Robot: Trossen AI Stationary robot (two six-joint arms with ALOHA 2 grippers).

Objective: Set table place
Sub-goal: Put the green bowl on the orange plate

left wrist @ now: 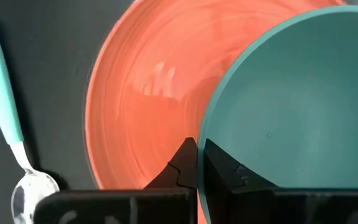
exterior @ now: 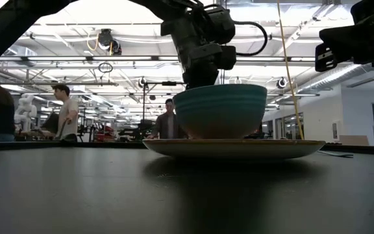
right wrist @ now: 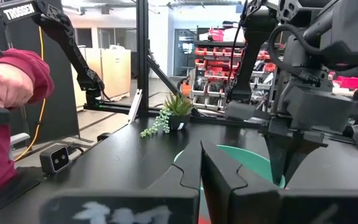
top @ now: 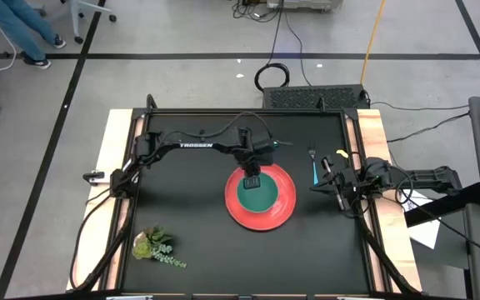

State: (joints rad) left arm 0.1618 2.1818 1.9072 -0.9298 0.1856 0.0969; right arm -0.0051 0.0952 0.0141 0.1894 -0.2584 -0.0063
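Note:
A teal-green bowl (top: 259,194) stands upright inside the round red plate (top: 283,208) at the table's middle. My left gripper (left wrist: 197,163) is shut on the bowl's far rim, coming down from above (top: 253,180). The teal-handled spoon (left wrist: 2,93) lies flat on the black table beside the plate, on its far side. The blue-handled fork (top: 314,169) lies flat to the right of the plate. My right gripper (top: 337,179) waits shut and empty at the table's right edge, close to the fork. My left gripper pinches the bowl's rim (left wrist: 201,140) at its far side, one finger (left wrist: 182,167) outside over the plate and the other finger (left wrist: 225,169) inside the bowl. The fingers slant steeply down from above. The bowl sits level, its base down within the plate's rim (exterior: 232,148).
A leafy green plant sprig (top: 157,246) lies near the table's front left corner. Pale wooden strips (top: 111,158) run along the left and right sides. People stand in the room beyond the table (exterior: 63,110), and a red sleeve (right wrist: 11,81) shows in the right wrist view.

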